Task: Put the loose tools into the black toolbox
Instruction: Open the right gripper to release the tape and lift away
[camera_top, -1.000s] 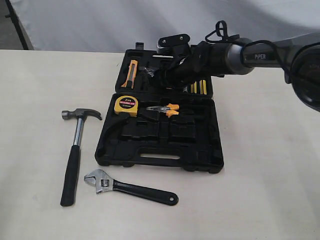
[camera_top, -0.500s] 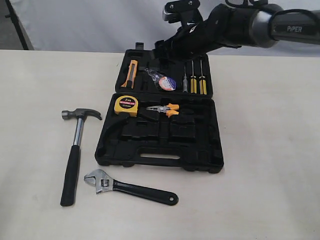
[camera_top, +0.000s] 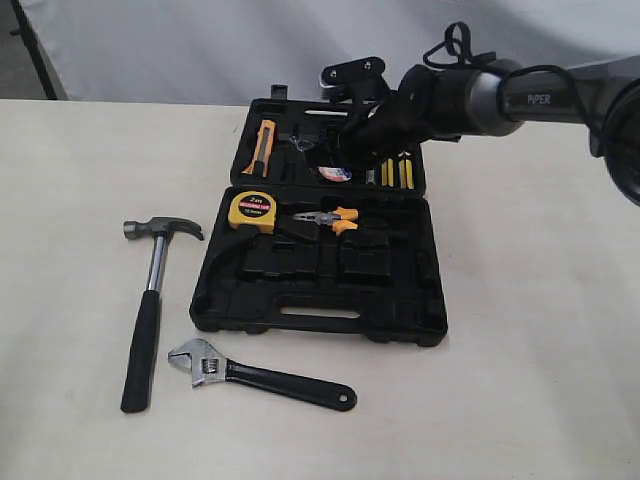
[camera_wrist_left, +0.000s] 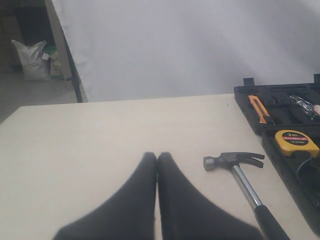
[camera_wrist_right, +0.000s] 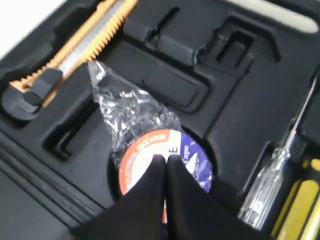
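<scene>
Right claw (camera_wrist_right: 165, 161) is closed, its two fingers pressed together with nothing between them, and it is poised directly over the tape roll (camera_wrist_right: 132, 157). Whether the tips touch the label cannot be told.

The tape roll sits in a round recess in the far half of the toolbox (camera_top: 400, 300). It lies between the orange knife (camera_top: 263, 143) and the screwdrivers (camera_top: 395, 172), and its clear wrapper trails towards the knife. This item is judged to be placed, with no grip on it.

The hammer (camera_top: 150, 310) lies on the tabletop (camera_top: 520, 350) just beside the left edge of the toolbox, head towards the far side and handle towards the near side. It is not in the case. The wrench (camera_top: 260, 378) lies on the tabletop in front of the near half of the case, close to its handle slot, jaw end to the left. It is not in the case either.

Left claw (camera_wrist_left: 157, 156) is closed too, fingers together and empty. It hangs over bare tabletop to the left of the hammer head and is not touching any tool.

The tape measure (camera_top: 252, 211) and the pliers (camera_top: 328, 219) are seated in the near half, next to each other. The long recesses below them appear empty and able to take the two remaining tools.

Assessment: one of three loose tools is stowed, and the hammer and wrench are outstanding. Both lie on the left side of the case, nearer the left arm than the right.
</scene>
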